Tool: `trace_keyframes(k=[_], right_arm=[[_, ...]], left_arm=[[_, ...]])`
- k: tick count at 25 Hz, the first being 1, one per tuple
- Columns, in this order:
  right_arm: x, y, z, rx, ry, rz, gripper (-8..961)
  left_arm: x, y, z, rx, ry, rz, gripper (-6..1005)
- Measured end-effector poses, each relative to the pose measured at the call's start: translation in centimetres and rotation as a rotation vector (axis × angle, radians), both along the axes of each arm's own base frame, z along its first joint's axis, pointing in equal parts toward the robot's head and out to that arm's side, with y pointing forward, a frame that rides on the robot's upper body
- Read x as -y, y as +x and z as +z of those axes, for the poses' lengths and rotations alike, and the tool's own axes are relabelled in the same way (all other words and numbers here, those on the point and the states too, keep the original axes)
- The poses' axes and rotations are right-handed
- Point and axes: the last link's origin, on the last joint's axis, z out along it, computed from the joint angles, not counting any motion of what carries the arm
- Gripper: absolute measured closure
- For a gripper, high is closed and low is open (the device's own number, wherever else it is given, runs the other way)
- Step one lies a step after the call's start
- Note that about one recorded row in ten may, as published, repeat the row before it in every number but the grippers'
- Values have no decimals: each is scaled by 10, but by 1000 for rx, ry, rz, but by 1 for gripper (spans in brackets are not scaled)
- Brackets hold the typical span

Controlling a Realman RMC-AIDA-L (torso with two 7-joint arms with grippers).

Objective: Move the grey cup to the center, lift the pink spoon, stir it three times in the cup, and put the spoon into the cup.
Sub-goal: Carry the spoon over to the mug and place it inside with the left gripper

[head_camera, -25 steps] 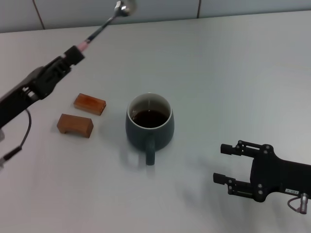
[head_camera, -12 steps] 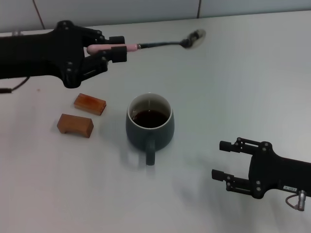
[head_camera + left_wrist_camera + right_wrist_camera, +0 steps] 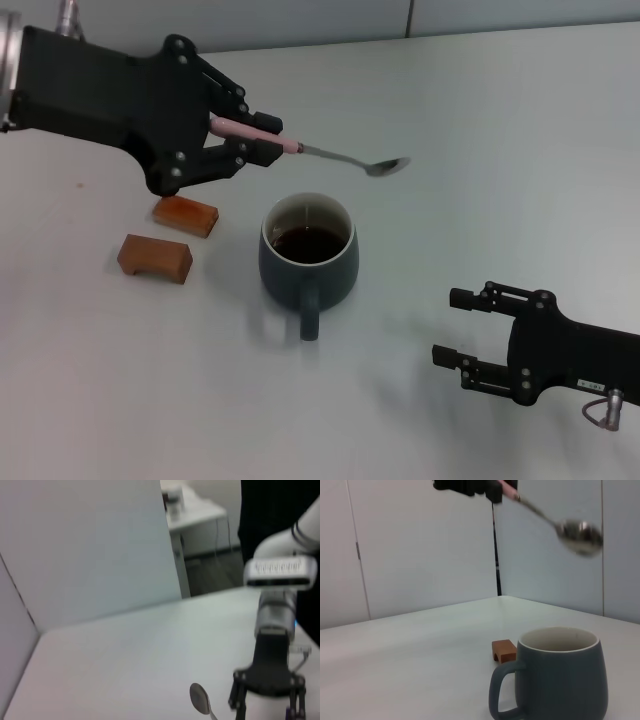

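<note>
White tabletop, pale wall panels behind. Left gripper clamps pink spoon by its handle, spoon sticking out past the jaws, bowl in the air above and beyond grey cup. Cup stands below the jaws, handle toward the robot. Right gripper jaws wide, empty, cup well off to their side. Two wooden blocks beneath left gripper.

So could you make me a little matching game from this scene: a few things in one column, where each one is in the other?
Things:
1. pink spoon
2. grey cup
3. wooden blocks
4. right claw

Places or states:
A. open, near the table's front, holding nothing
B. on the table, to the cup's left
C. held in the air by the left claw
D. on the table, dark liquid inside

Pairs: 1-C, 2-D, 3-B, 4-A
</note>
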Motion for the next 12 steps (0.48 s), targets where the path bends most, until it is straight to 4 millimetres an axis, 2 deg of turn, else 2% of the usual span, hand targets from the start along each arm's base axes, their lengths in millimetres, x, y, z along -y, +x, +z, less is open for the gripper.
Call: trace_keyframes(k=[7,12], right_arm=[[0,0,0,0,1,0,258],[0,0,0,0,1,-1,258]], left_arm=[[0,26,-15,-310,78,-65,864],[3,33,-31,-466,92,-103,864]])
